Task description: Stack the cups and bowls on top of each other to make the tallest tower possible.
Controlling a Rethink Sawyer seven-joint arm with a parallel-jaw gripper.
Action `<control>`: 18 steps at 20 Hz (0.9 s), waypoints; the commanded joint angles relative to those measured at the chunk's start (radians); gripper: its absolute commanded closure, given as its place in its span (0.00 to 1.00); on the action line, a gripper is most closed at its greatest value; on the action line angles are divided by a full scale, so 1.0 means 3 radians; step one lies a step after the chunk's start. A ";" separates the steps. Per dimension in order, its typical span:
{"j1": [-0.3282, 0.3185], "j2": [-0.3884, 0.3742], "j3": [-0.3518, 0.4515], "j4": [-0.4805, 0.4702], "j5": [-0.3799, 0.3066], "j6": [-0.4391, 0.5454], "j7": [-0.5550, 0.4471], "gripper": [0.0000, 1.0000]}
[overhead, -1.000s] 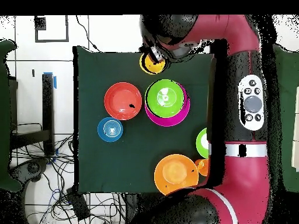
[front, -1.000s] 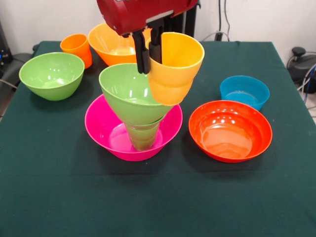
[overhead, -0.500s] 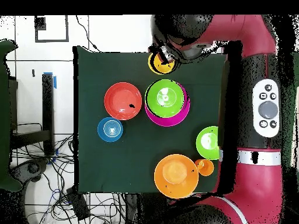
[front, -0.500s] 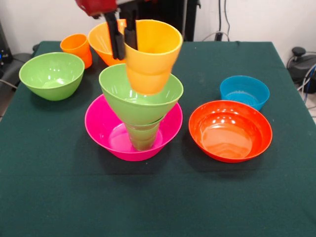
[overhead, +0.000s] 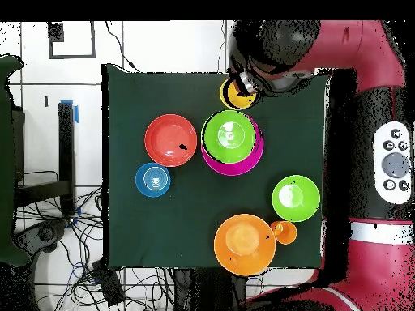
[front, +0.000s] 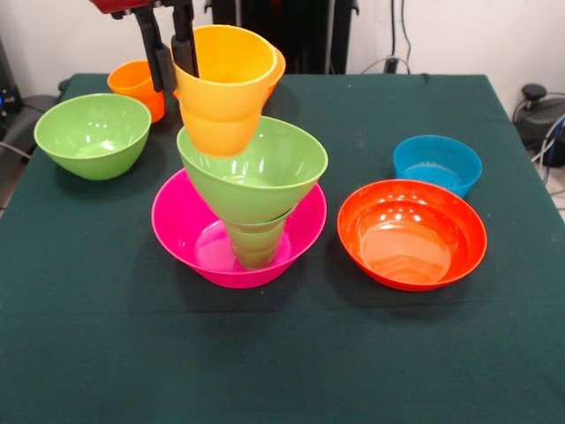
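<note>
The tower stands mid-table: a big pink bowl (front: 181,225) (overhead: 231,168) as base, a green cup (front: 256,246) in it and a light green bowl (front: 265,172) (overhead: 228,134) tilted on top. My gripper (front: 169,49) (overhead: 243,82) is shut on the rim of the yellow-orange cup (front: 222,88) (overhead: 238,95). It holds the cup in the air by the upper left edge of the green bowl. In the overhead view the cup lies just off the tower, beside the bowl rather than over its middle.
A second light green bowl (front: 93,132) (overhead: 295,198) and an orange cup (front: 137,84) (overhead: 284,232) stand at the left in the front view. An orange bowl (overhead: 243,241) sits behind the held cup. The red-orange bowl (front: 410,231) (overhead: 170,140) and blue bowl (front: 437,163) (overhead: 152,179) are on the right.
My gripper has carried the yellow-orange cup leftward in the front view, from the right of the tower's top across to its left edge. The tower and other dishes stayed put.
</note>
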 commanded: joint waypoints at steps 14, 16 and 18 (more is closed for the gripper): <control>-0.0041 -0.0084 -0.0006 0.0704 -0.0148 -0.0424 -0.0917 1.00; -0.0057 -0.0098 -0.0005 0.0735 -0.0145 -0.0430 -0.0921 1.00; -0.0059 -0.0085 -0.0003 0.0726 -0.0147 -0.0414 -0.0931 1.00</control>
